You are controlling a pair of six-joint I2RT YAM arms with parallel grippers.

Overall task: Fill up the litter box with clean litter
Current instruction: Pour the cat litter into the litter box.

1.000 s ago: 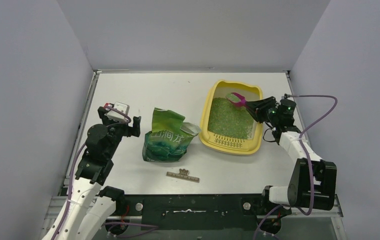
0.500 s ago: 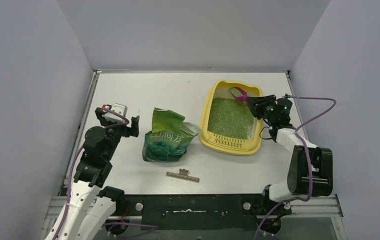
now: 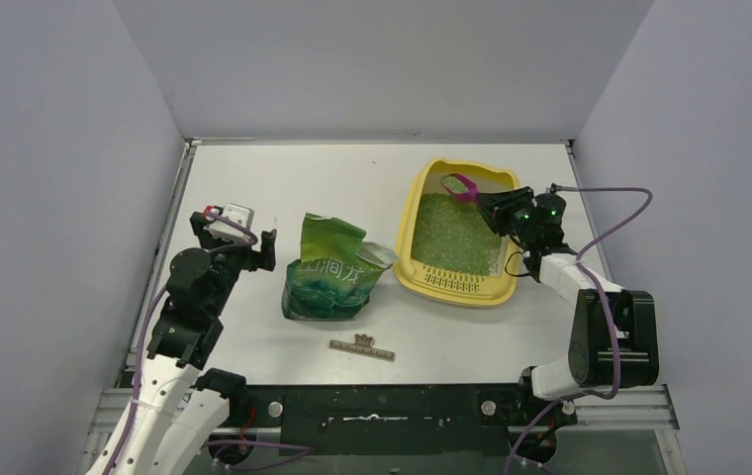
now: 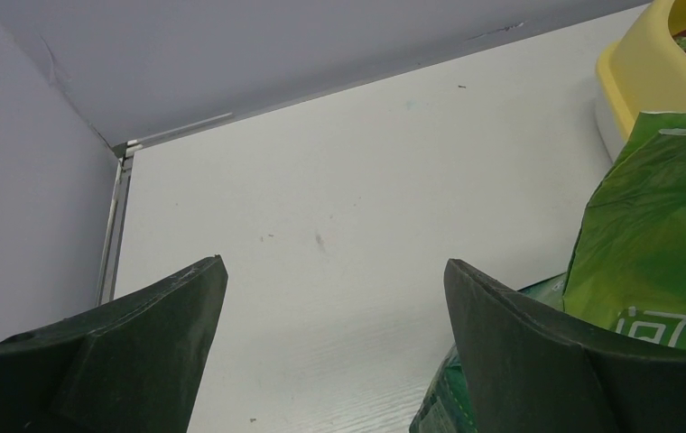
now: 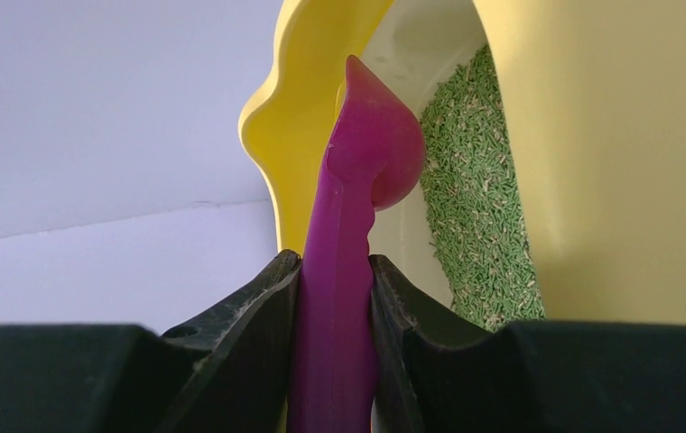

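The pale yellow litter box [image 3: 414,211] stands at the right of the table, its grate strip at the near end. Light-green clean litter [image 3: 451,236] covers its floor and shows in the right wrist view [image 5: 479,207]. My right gripper [image 3: 492,204] is shut on the handle of a magenta scoop [image 3: 461,185], whose bowl hangs over the box's far end; the right wrist view shows the scoop [image 5: 357,180] clamped between both fingers. My left gripper [image 3: 265,249] is open and empty, left of the green litter bag [image 3: 332,272].
A small brown strip [image 3: 362,345] lies on the table near the front edge. The green bag [image 4: 664,225] stands upright with its top torn open, close to my left gripper's right finger [image 4: 574,361]. Grey walls close in the table.
My right gripper has carried the scoop toward the far left end of the litter box, and the arm has folded inward. The left arm has hardly moved.
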